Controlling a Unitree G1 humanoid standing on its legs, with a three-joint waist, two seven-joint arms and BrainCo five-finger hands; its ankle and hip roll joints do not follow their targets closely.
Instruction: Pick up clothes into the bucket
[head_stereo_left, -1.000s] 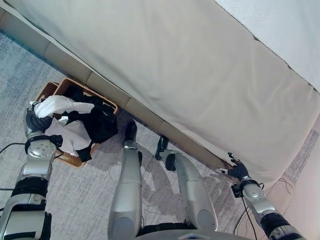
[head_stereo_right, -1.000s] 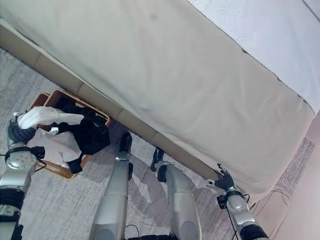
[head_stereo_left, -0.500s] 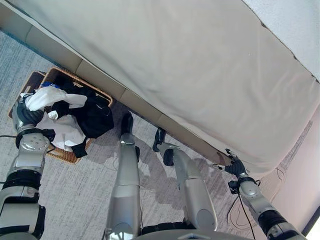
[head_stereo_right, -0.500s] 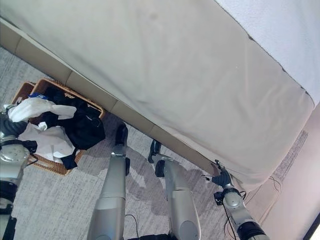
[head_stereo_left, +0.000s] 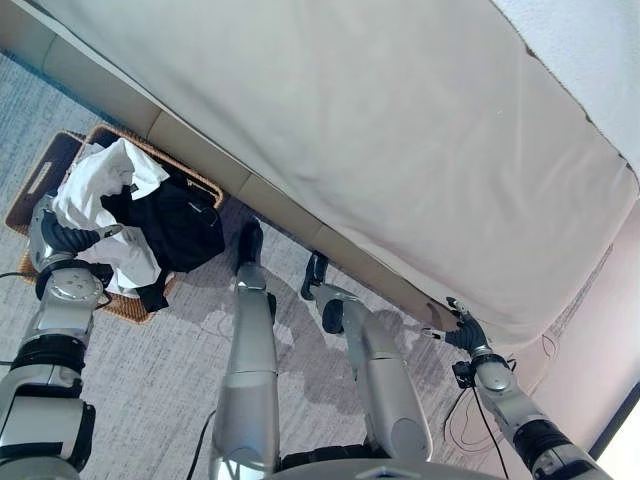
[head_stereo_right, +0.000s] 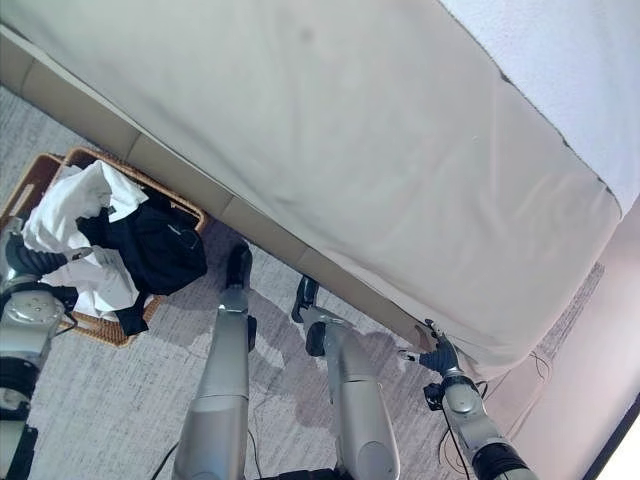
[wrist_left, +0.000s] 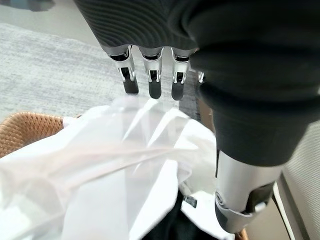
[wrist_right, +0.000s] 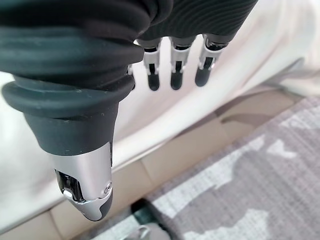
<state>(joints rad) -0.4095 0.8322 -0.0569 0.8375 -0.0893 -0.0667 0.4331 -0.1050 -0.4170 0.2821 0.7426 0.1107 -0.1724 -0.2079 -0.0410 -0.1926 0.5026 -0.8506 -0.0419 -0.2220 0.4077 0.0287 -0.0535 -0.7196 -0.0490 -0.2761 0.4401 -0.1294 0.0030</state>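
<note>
A brown wicker basket (head_stereo_left: 28, 188) stands on the carpet against the bed base at the left. It holds a white garment (head_stereo_left: 105, 180) spread over its upper part and black clothes (head_stereo_left: 178, 220) beside it. My left hand (head_stereo_left: 55, 234) hovers at the basket's near edge. Its fingers (wrist_left: 152, 82) are straight and its thumb (wrist_left: 239, 197) is apart, so it is open, with the white garment (wrist_left: 100, 165) lying loose just below the fingertips. My right hand (head_stereo_left: 467, 334) is open and empty low at the right, near the bed's corner.
A large bed under a cream sheet (head_stereo_left: 380, 130) fills the upper part of the eye views, with a beige base (head_stereo_left: 200, 165) along its edge. Grey patterned carpet (head_stereo_left: 150, 380) lies in front. The wall (head_stereo_left: 600, 380) rises at the far right.
The white garment, bunched on top of my left hand before, has dropped and spread out in the basket. The camera has shifted a little. My right hand stays by the bed corner.
</note>
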